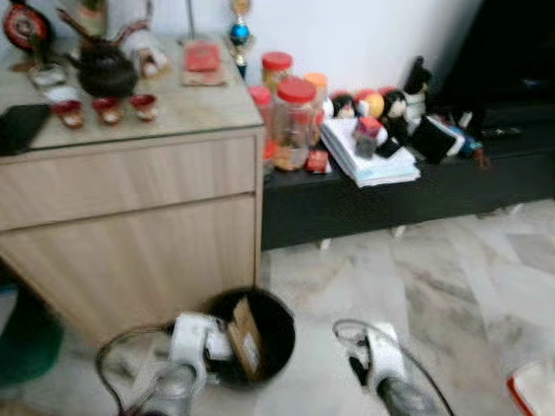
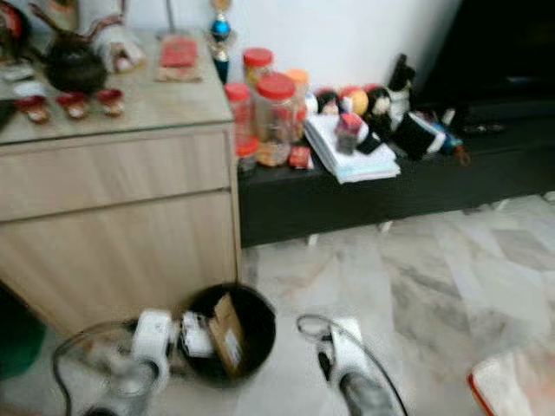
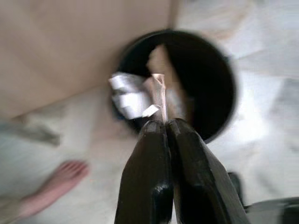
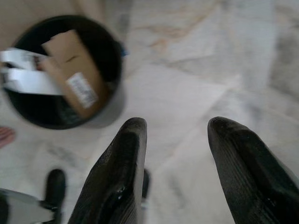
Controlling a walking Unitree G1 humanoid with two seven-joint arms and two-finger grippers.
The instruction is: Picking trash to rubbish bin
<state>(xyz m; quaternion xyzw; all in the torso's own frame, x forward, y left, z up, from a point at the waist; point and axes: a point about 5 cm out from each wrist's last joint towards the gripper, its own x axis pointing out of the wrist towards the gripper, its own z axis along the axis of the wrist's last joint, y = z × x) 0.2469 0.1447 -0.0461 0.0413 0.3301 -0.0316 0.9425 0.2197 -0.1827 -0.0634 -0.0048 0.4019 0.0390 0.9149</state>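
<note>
A black round rubbish bin [image 1: 279, 322] stands on the marble floor at the foot of a wooden cabinet. A brown cardboard box [image 4: 74, 70] leans upright inside it. My left gripper [image 3: 164, 123] is shut on a thin pinkish-brown scrap with a white flap [image 3: 128, 93], held over the bin's near rim [image 3: 224, 60]. In the right wrist view a silvery-white wrapper [image 4: 25, 77] lies in the bin beside the box. My right gripper [image 4: 175, 140] hovers open over bare floor to the right of the bin, with nothing between its fingers [image 4: 122, 158].
The wooden cabinet [image 1: 130, 225] rises directly behind the bin. A low black bench [image 1: 390, 195] with jars, books and toys runs along the wall. A person's bare foot [image 3: 56, 184] rests on the floor near the bin. A red-edged object [image 1: 533, 390] lies at the right.
</note>
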